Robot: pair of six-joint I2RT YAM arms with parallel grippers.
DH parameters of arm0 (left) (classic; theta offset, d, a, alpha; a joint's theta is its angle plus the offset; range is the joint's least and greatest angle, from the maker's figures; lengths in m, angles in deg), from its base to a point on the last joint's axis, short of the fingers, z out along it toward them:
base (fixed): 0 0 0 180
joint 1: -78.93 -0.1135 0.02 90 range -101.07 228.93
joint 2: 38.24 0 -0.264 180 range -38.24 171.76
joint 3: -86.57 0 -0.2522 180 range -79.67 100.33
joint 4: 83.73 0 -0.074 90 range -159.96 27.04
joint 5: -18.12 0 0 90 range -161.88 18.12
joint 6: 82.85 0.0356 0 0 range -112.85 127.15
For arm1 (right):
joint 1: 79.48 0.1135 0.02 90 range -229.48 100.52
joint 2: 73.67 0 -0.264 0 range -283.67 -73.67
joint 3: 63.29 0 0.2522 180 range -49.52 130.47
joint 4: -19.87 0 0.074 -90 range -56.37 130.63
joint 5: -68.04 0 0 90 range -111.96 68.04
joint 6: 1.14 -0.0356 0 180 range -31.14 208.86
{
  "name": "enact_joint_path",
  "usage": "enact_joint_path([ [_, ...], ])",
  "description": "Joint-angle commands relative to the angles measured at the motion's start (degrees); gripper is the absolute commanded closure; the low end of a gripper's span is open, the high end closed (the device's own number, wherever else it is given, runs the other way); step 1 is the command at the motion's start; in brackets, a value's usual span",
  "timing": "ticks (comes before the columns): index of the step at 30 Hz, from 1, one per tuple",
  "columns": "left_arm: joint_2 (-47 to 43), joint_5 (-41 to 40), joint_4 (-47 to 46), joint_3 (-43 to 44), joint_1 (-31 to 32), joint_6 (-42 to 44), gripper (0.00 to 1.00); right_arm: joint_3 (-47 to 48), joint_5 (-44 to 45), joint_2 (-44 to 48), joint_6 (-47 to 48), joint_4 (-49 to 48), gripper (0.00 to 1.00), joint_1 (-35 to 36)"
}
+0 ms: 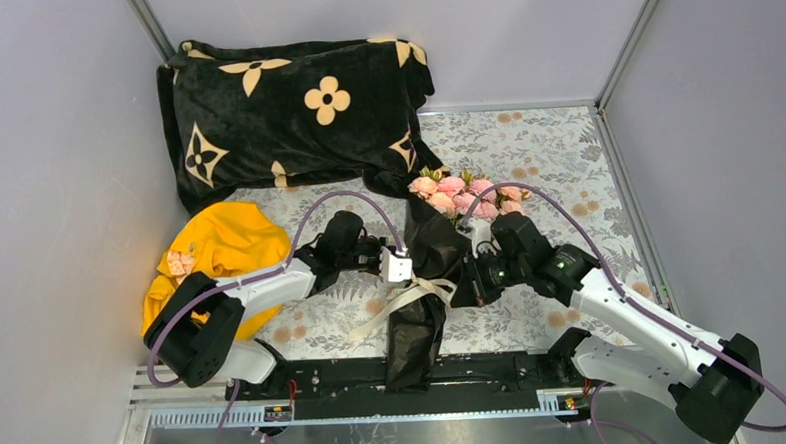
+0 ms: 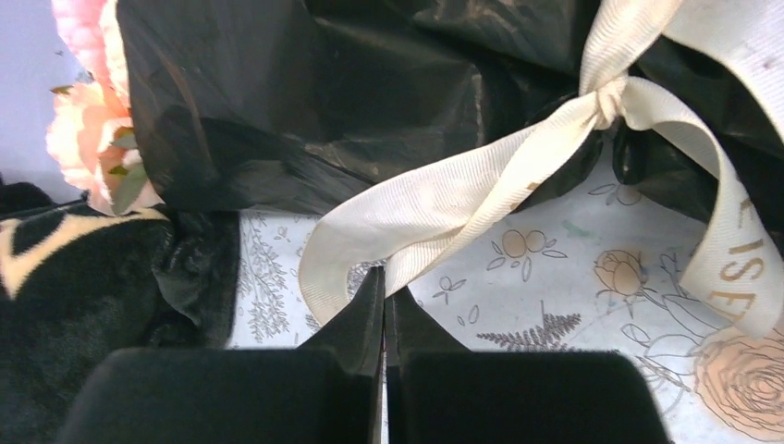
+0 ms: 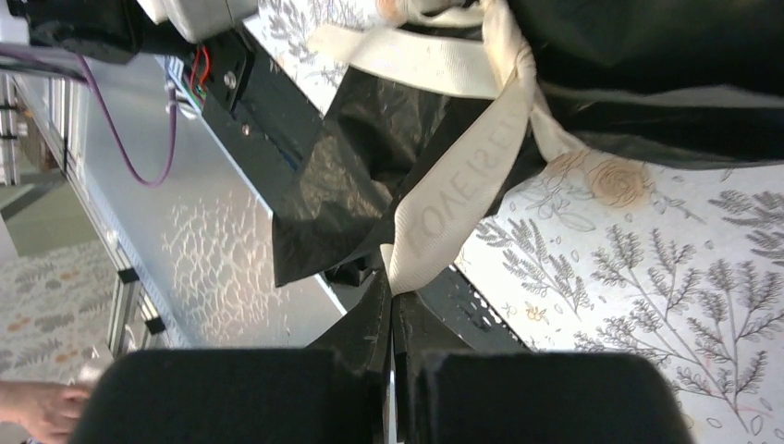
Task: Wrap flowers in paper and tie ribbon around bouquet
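The bouquet (image 1: 426, 271) is lying in the middle of the bench (image 1: 556, 155), seen from above. Its flowers (image 1: 463, 197) are pointing toward one o'clock. The narrow tail of the black paper (image 1: 414, 336) is running down toward six o'clock and hanging over the dark rail (image 1: 326, 375) at the near edge. The cream ribbon (image 1: 404, 300) is circling the waist of the cone, cinched into a knot (image 2: 606, 97) with strands trailing off both ways.

The left end effector (image 2: 384, 289) is sitting at nine o'clock of the bouquet's waist. Its fingers are pressed together and pinching a looped strand of the ribbon, which is stretching from the knot toward it. The right end effector (image 3: 388, 289) is sitting on the opposite flank, at three o'clock. Its fingers are likewise pressed together and pinching the lettered tail of the ribbon, which is running slackly back to the knot.

A black plush blanket (image 1: 294, 106) with tan flower marks is bunching up at eleven o'clock, against the back wall. A yellow cloth (image 1: 220, 245) is lying crumpled at nine o'clock, just beyond the left arm.
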Motion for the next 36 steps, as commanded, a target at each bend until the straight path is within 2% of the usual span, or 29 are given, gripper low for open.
enact_joint_path([
  [1, 0.7, 0.2, -9.2, 1.3, -0.3, 3.6, 1.0, 1.3, 0.0, -1.9, -0.8, 2.4, 1.0, 2.9],
  [6, 2.7, 1.4, -15.1, 3.1, -1.7, 6.8, 1.0, -2.5, 1.5, -2.7, -3.1, 4.7, 1.0, 3.1],
  [10, 5.6, 3.0, -16.0, 4.6, -3.4, 9.8, 1.0, -8.0, 0.8, -1.2, -9.2, 0.8, 1.0, 3.2],
  [18, 11.0, 5.1, -13.8, 7.5, -6.4, 13.6, 1.0, -15.6, 3.8, 1.0, -18.2, 2.0, 1.0, 3.4],
  [27, 16.4, 7.1, -9.3, 9.7, -11.5, 20.7, 1.0, -20.0, 6.0, -0.3, -21.0, 3.7, 1.0, 3.4],
  [36, 18.4, 7.7, -8.6, 10.6, -13.4, 22.0, 1.0, -24.0, 4.8, 3.8, -24.4, 4.3, 1.0, 3.4],
])
